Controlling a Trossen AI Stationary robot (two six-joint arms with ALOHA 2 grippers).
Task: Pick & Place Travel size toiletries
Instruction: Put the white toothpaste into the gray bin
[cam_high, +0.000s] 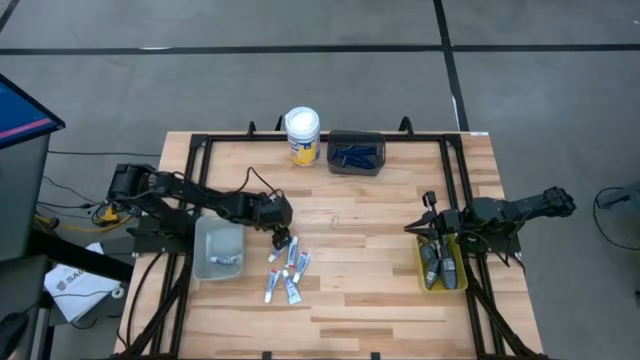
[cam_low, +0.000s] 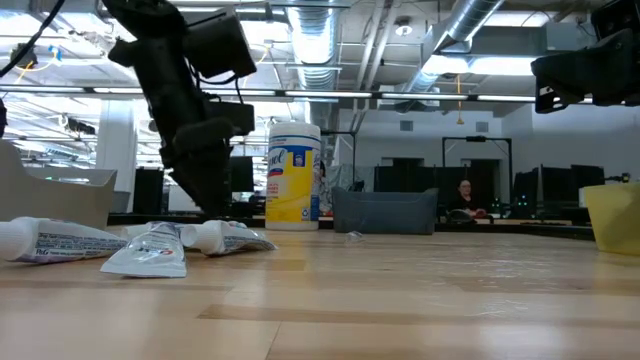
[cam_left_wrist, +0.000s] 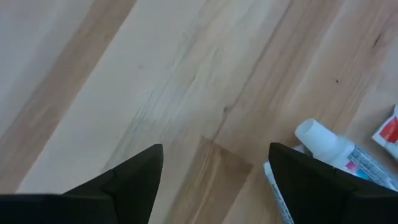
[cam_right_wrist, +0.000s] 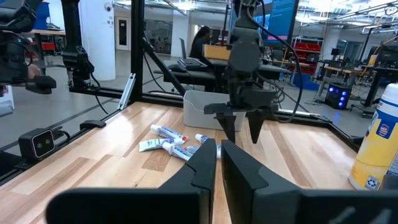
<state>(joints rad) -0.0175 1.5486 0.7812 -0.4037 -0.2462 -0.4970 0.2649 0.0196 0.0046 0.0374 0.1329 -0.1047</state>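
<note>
Several white-and-blue tubes (cam_high: 287, 272) with red ends lie flat on the wood near the table's middle, also showing in the low view (cam_low: 150, 250) and the right wrist view (cam_right_wrist: 171, 143). My left gripper (cam_high: 280, 240) stands open just above the table at the far end of this heap. Between its fingers (cam_left_wrist: 214, 155) is bare wood, and a white-capped tube (cam_left_wrist: 323, 142) lies beside one finger. One more tube (cam_high: 228, 260) lies in the clear tray (cam_high: 205, 235). My right gripper (cam_high: 432, 225) is shut and empty over the yellow tray (cam_high: 420, 270) holding grey pods (cam_high: 440, 265).
A white-lidded yellow jar (cam_high: 303, 135) and a dark tray (cam_high: 356, 168) with blue razors (cam_high: 356, 152) stand at the far edge. A black frame runs round the table. Bare wood lies between the tubes and the yellow tray. A person sits in the room beyond (cam_low: 465, 197).
</note>
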